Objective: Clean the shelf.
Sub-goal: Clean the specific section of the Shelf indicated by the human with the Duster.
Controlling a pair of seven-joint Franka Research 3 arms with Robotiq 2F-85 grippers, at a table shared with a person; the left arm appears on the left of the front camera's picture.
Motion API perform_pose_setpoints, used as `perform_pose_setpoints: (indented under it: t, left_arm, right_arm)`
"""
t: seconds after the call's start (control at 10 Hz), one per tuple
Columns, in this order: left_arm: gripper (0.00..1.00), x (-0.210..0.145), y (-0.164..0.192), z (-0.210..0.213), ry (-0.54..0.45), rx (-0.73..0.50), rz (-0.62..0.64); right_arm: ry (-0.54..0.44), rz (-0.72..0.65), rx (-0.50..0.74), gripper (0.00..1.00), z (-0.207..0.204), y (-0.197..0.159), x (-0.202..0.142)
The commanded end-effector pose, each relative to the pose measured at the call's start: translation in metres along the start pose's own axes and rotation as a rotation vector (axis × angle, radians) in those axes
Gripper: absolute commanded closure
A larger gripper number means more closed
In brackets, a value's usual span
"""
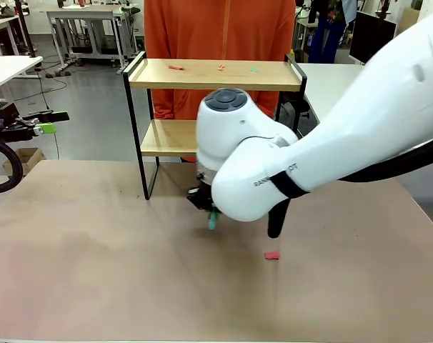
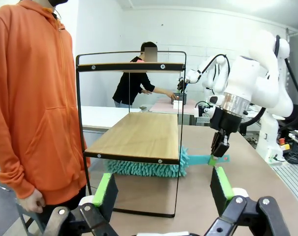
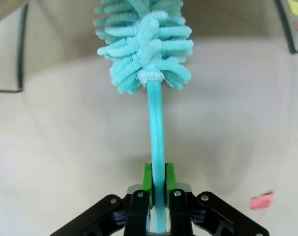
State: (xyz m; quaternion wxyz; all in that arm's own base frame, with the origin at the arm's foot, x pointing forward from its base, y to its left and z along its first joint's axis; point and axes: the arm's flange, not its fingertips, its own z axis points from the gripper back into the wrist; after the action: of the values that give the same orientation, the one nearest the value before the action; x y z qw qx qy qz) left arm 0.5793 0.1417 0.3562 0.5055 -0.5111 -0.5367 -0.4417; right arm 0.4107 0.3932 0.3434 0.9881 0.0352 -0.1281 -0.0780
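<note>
Shelf: the shelf (image 1: 215, 75) (image 2: 139, 135) stands at the far middle of the table (image 1: 95, 271), just in front of a person in an orange hoodie (image 1: 216, 28) (image 2: 36, 98).
Top board: three small scraps lie on it, red (image 1: 176, 68), red (image 1: 221, 68) and green (image 1: 254, 69).
Right gripper: the right gripper (image 1: 211, 214) (image 3: 158, 189) is low over the table, near the shelf's front, its green pads clenched on the handle of a teal duster (image 3: 146, 44) (image 2: 149, 168).
Duster: the fluffy head reaches in beneath the lower board; I cannot tell whether it touches the board.
Left gripper: the left gripper (image 2: 163, 186) (image 1: 48, 123) hangs well to the left of the shelf, fingers spread wide and grasping nothing.
Table scrap: a red scrap (image 1: 272, 255) (image 3: 262, 200) lies right of the right gripper.
</note>
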Motion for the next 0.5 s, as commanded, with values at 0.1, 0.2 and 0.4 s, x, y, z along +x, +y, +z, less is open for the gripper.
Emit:
perform_pose_setpoints:
  t: [0.1,0.2,0.4]
  left_arm:
    - [0.0,0.003,-0.003,-0.001,0.01,0.001,-0.007]
    - [0.0,0.003,-0.003,-0.001,0.01,0.001,-0.007]
    - [0.0,0.003,-0.003,-0.001,0.01,0.001,-0.007]
  right_arm:
    - [0.051,-0.042,-0.07,0.87,0.005,-0.058,0.006]
    - [0.053,-0.071,-0.118,0.87,0.004,-0.074,0.009]
    - [0.053,-0.098,-0.158,0.87,0.013,-0.103,0.007]
